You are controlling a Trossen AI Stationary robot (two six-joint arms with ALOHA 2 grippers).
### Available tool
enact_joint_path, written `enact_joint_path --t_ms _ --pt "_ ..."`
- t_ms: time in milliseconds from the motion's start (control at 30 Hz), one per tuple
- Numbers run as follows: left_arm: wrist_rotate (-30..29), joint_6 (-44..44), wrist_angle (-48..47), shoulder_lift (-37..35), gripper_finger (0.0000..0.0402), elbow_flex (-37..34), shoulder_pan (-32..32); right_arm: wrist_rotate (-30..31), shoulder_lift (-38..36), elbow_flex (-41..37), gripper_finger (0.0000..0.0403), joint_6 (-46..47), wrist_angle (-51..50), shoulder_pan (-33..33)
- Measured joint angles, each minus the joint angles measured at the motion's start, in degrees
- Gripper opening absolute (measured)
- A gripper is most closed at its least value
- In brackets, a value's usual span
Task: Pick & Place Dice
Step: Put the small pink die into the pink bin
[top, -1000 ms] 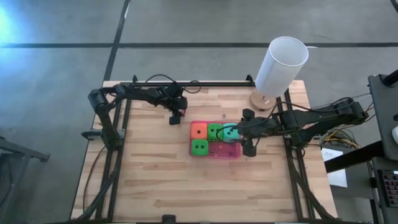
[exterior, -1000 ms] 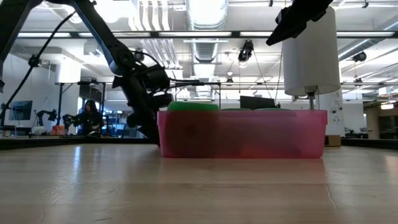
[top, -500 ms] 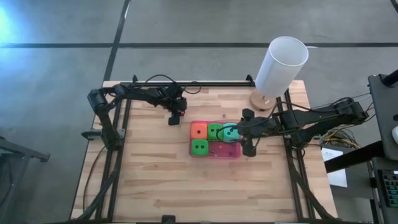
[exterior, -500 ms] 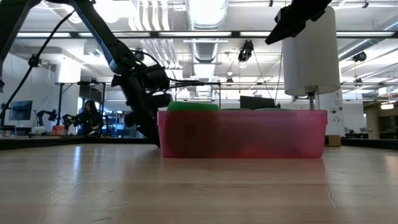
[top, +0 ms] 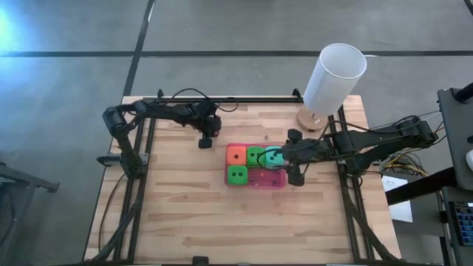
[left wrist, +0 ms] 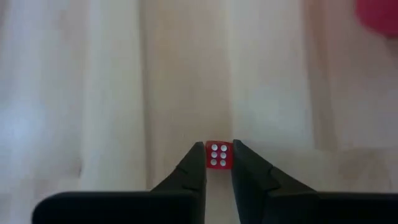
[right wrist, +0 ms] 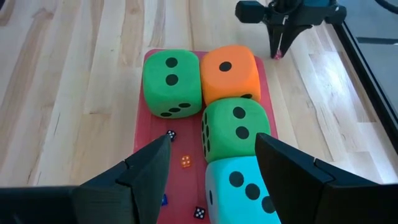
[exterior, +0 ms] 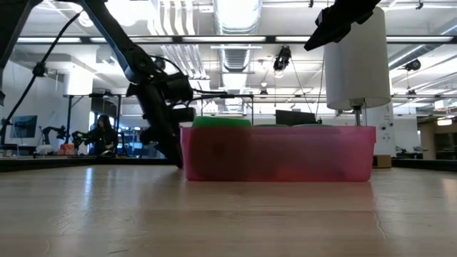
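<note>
A tiny red die with white pips sits between the fingertips of my left gripper, which points steeply down at the wood left of the far end of the pink tray. My left gripper also shows far off in the right wrist view. On the tray rest big soft dice: orange, two green and teal. My right gripper hangs open above the teal die, touching nothing. My left gripper pinches the small red die by two opposite side faces, only at the fingertips. The fingers slant down from the table's left. The six-pip face is turned toward the wrist camera. Whether the die rests on the wood or is lifted, I cannot tell.
A tall white cylinder stands on a round wooden foot at the table's far right. Tiny loose dice lie on the tray's bare pink floor beside the soft ones. In the low view the tray's wall hides what is behind it.
</note>
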Motion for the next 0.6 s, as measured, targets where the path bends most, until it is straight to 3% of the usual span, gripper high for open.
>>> enact_joint_path --t_ms 333,600 --pt "-0.06 -3.43 -2.8 -12.36 0.0047 1.68 -1.94 0.01 0.0 0.01 0.0231 0.02 0.25 0.0" --pt "0.81 -8.19 -1.47 -19.04 0.0051 1.95 -13.65 0.13 0.0 -0.03 0.0231 0.02 0.47 -0.12"
